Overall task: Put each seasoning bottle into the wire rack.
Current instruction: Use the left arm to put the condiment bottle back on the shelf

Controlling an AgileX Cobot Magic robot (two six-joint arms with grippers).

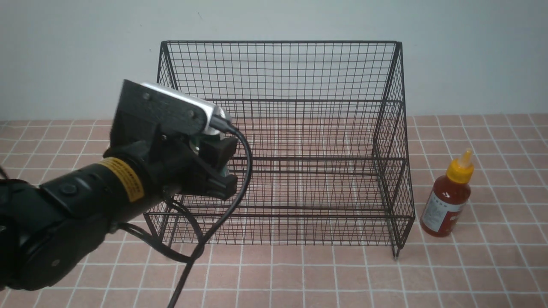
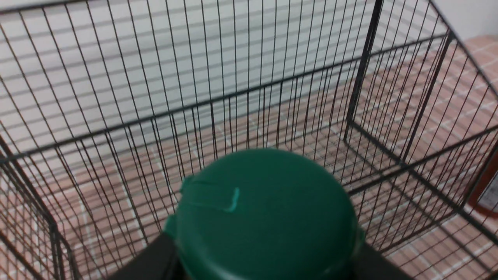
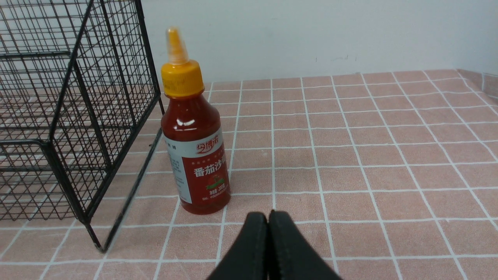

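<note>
番茄沙 on red sauce bottle (image 3: pixel 192 128)

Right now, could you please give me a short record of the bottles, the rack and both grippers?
wire rack: no bottle resting inside
green-capped shaker: held by left gripper at the rack's left front
red sauce bottle: upright on the tiled table, outside the rack's right side
right gripper: shut, empty
</note>
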